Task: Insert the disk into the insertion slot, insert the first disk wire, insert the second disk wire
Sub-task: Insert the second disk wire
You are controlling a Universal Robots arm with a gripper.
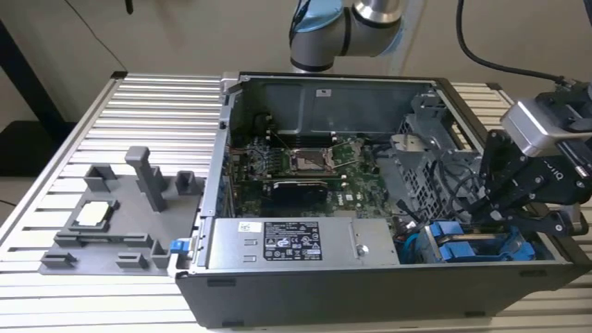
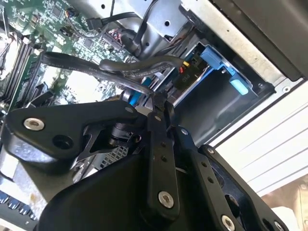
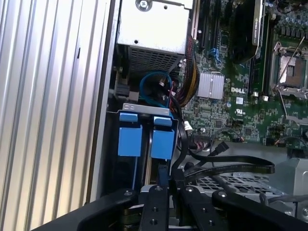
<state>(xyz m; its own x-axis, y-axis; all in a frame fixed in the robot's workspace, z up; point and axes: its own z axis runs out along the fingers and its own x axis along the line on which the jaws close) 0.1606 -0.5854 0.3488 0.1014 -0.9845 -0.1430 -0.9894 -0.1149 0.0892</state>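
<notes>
Pinched narrow at the fingertips [image 3: 166, 182] on an apparent black disk wire [image 3: 231, 168], with no gap to be made out between the pads; treat the gripper [image 1: 481, 218] as closed on that wire, reaching down into the computer case [image 1: 370, 291] at its corner toward the exterior view's right. Under the case, a ribbed metal table [image 1: 157, 97]; outside the case, toward the exterior view's left, a grey fixture plate [image 1: 102, 236] with upright posts. Inside the case, in descending size: green motherboard [image 1: 306, 166] across the case floor, silver power supply [image 1: 296, 243] against the case wall closest to the exterior camera, perforated grey drive cage [image 1: 425, 166] beside the gripper. Below the gripper, in that same case corner, the insertion slot [image 3: 146, 108], occupied: two blue carrier ends side by side, with the disk [image 3: 162, 137] judged to be the one nearer the fingertips, seated deep with just its blue handle exposed. Cannot confirm which of the two from these views. Handle the disk as dense, rigid and shock-sensitive; grip by the blue end handle or the frame rails, never by the label face or the circuit side. Handle the wire as light and limp along its run, stiff only at the plug; grip close behind the plug to prevent droop or twist, without crushing the flat section. Plug hidden behind the fingers; mating state not determinable.
</notes>
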